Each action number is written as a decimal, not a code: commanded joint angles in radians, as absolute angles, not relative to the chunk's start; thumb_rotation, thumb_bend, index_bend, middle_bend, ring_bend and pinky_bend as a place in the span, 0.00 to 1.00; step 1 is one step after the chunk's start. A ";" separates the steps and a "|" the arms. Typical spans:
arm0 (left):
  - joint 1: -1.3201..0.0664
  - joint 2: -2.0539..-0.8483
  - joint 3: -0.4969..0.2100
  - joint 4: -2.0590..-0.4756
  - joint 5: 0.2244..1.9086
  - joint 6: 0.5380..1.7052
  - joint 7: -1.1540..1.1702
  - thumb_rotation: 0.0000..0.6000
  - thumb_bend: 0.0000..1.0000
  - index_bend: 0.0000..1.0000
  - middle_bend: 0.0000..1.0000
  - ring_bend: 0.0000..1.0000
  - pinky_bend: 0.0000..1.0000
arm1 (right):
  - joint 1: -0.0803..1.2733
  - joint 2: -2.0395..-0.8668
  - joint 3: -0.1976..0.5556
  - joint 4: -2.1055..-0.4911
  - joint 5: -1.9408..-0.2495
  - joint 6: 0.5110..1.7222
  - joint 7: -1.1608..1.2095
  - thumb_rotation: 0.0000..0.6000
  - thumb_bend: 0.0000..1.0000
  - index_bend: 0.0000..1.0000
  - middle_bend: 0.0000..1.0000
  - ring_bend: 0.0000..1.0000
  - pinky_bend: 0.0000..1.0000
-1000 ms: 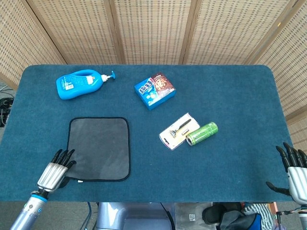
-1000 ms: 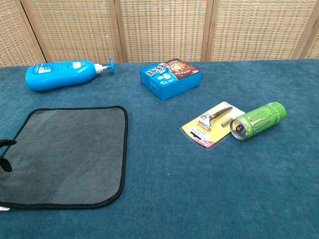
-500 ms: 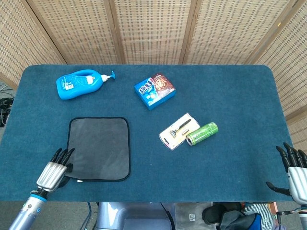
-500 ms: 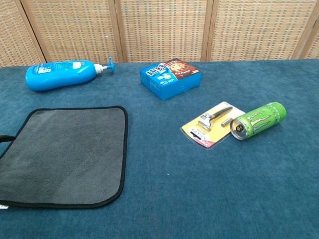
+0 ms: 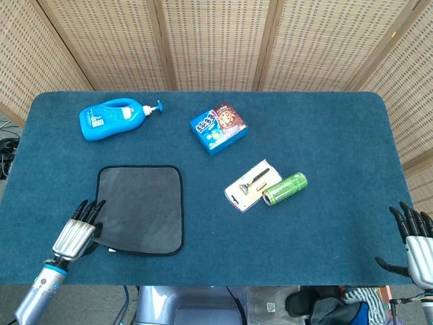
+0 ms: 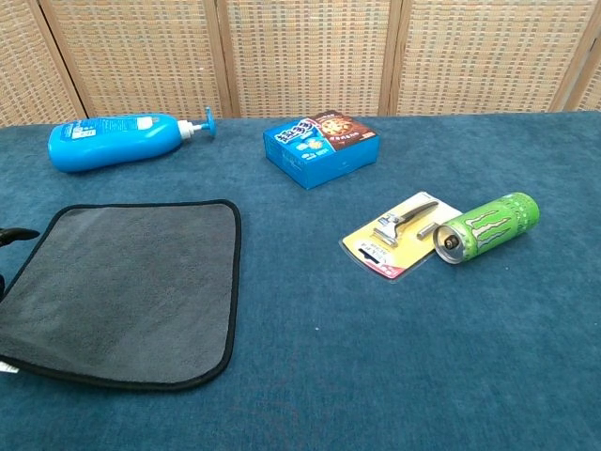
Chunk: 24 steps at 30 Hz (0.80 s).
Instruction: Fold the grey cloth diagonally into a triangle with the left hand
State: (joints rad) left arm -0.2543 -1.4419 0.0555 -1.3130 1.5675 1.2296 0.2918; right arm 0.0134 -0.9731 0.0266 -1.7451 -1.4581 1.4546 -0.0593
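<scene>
**Left hand at the grey cloth's near-left corner**

On the blue table (image 5: 325, 122), toward eight o'clock from its middle, the grey cloth (image 5: 142, 208) lies open and nearly flat, a dark-edged square with rounded corners. My left hand (image 5: 78, 233) sits at the cloth's near-left corner, at about eight o'clock from the cloth's centre, with the dark fingers (image 5: 91, 210) pointing toward twelve o'clock and lying close together along the cloth's left edge. The head view does not show whether I have hold of the corner or only rest against it, so I cannot tell my grip. From the chest view only a dark fingertip shows at the left border beside the cloth (image 6: 131, 287), and the near-left edge of the cloth there looks slightly raised and drawn in.

My right hand (image 5: 414, 240) hangs off the table's near-right corner, at about four o'clock, fingers spread apart and holding nothing.

At eleven o'clock from the cloth a blue pump bottle (image 5: 111, 118) lies on its side. A blue snack box (image 5: 218, 127) sits near twelve o'clock of the table's middle. At about five o'clock from the box lies a razor on its card (image 5: 252, 184), with a green can (image 5: 285, 188) on its side just beside it, at its three o'clock.
</scene>
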 commanded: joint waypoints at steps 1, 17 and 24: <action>-0.272 -1.444 0.041 -1.313 1.559 1.215 0.302 1.00 0.32 0.61 0.00 0.00 0.00 | 0.014 -0.974 0.027 -1.745 -1.457 1.454 -0.060 1.00 0.00 0.00 0.00 0.00 0.00; -0.405 -1.457 -0.081 -1.350 1.479 1.124 0.371 1.00 0.32 0.62 0.00 0.00 0.00 | 0.020 -0.979 0.030 -1.732 -1.441 1.436 -0.056 1.00 0.00 0.00 0.00 0.00 0.00; -0.476 -1.494 -0.113 -1.319 1.458 1.071 0.397 1.00 0.31 0.63 0.00 0.00 0.00 | 0.024 -0.983 0.032 -1.721 -1.430 1.424 -0.048 1.00 0.00 0.00 0.00 0.00 0.00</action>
